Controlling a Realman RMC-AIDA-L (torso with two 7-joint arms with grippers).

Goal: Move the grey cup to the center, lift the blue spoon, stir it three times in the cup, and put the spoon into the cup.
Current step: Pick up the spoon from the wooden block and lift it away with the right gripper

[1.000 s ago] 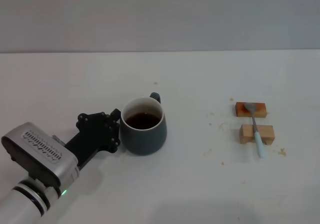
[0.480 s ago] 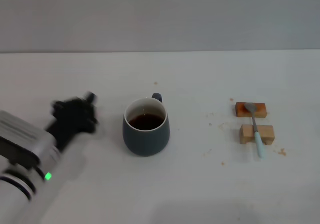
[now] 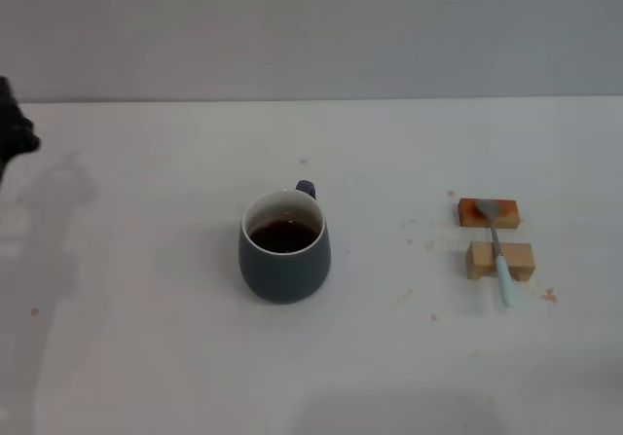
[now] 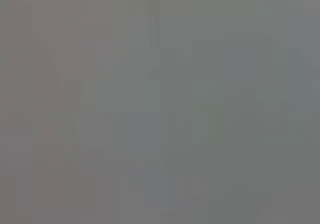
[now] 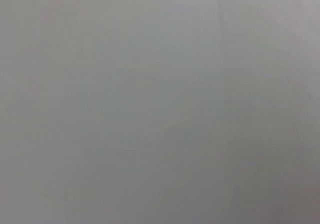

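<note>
Since the earlier frames, the left gripper point(image 3: 12, 128) has pulled away from the grey cup point(image 3: 284, 245) and withdrawn to the far left edge of the head view, where only a dark sliver of it shows. We cannot tell whether its fingers are released or clenched. The cup itself has not shifted in the last half second.

The grey cup stands upright on the white desk point(image 3: 146, 357), well apart from the left gripper, handle turned away from the robot, dark liquid inside. We judge the first step, placing the cup at the center, as done.

The blue spoon point(image 3: 497, 250) lies across two small wooden blocks point(image 3: 499, 260), bowl on the farther block, pale handle overhanging the nearer one toward the robot. It is untouched. The right gripper is not in view, and both wrist views show only a featureless grey field.

We judge the next step to be lifting the spoon with the right arm. The overhanging handle leaves room beneath it for fingers to close from both sides.

Open desk separates the spoon from the cup. The desk's far edge lies well behind both. Small crumbs lie around the blocks.
</note>
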